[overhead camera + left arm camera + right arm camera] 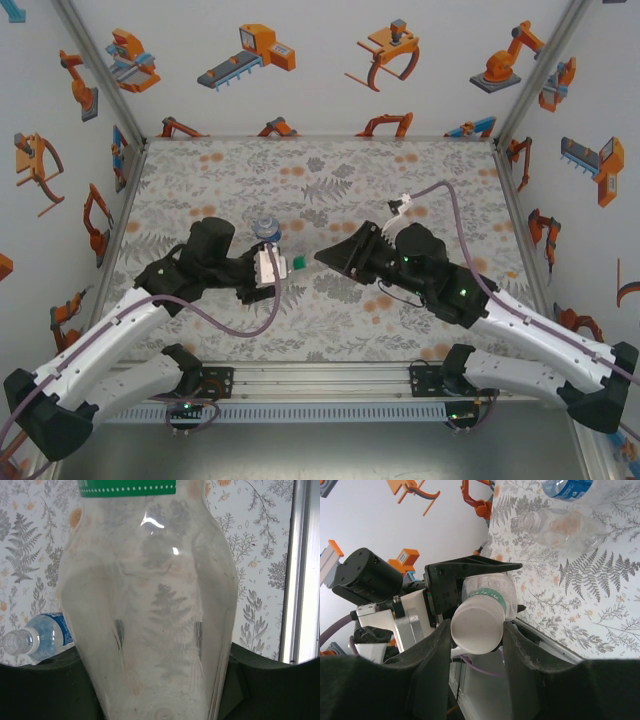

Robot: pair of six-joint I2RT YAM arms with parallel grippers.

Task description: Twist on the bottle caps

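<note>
Above the fern-and-flower printed tabletop, the left gripper clamps a clear plastic bottle with a green label. The right gripper pinches the small round white plastic cap on that bottle's neck. A blue-labelled clear bottle and a plain clear bottle stand nearby on the table.

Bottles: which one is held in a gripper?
The green-labelled bottle, clamped in the left gripper with a white cap at its neck; the blue-labelled bottle and the plain bottle stand loose on the table.

Left arm and right arm are clad in white shells, black joints; purple cables are attached.
</note>
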